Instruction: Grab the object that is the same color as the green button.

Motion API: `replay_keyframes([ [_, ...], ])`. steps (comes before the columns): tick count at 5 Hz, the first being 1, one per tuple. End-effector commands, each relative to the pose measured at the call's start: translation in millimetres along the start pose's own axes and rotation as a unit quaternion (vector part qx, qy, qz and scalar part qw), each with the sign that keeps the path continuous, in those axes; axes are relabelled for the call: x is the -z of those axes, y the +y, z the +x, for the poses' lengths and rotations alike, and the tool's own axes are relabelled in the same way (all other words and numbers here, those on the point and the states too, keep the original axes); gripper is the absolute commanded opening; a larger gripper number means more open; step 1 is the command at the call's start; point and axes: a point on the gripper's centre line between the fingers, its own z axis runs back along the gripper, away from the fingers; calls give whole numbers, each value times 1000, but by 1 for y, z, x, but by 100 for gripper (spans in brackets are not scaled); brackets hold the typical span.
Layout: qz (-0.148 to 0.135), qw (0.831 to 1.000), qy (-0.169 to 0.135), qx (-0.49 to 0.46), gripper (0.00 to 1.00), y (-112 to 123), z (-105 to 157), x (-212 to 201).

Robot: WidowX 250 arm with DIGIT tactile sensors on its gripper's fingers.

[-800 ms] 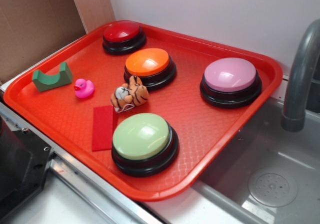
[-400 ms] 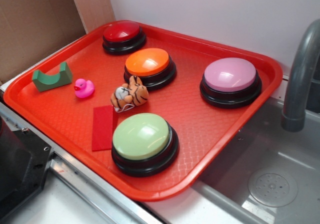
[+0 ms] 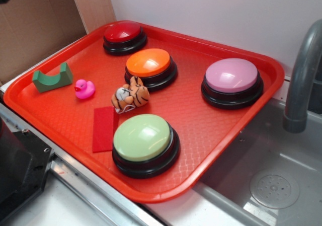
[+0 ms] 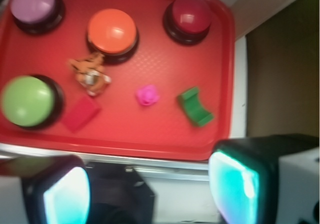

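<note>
Block [image 3: 52,78]: sits alone near the tray [image 3: 211,135] edge, easy to reach.
Button [image 3: 142,137]: shows the color.
Gripper [image 4: 150,186]: wide open, empty, probably high above.

On the tray [image 3: 241,130], you have the notched block [image 3: 52,78] at the far-left edge, the duck [image 3: 84,89] just right of it, the tiger toy [image 3: 130,95] mid-tray, and the nearest button [image 3: 143,138] beside the flat rectangle [image 3: 104,128].
</note>
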Motion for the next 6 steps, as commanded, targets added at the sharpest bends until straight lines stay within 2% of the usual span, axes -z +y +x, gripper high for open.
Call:
replay_keyframes([
  [1,23,995,0,95,100,58,11,57],
  [2,-14,986,20,164,100,65,24,98],
  [3,-30,974,56,219,100,69,26,140],
  [4,-27,969,81,233,100,69,28,175],
  [6,-44,965,96,238,100,59,28,209],
])
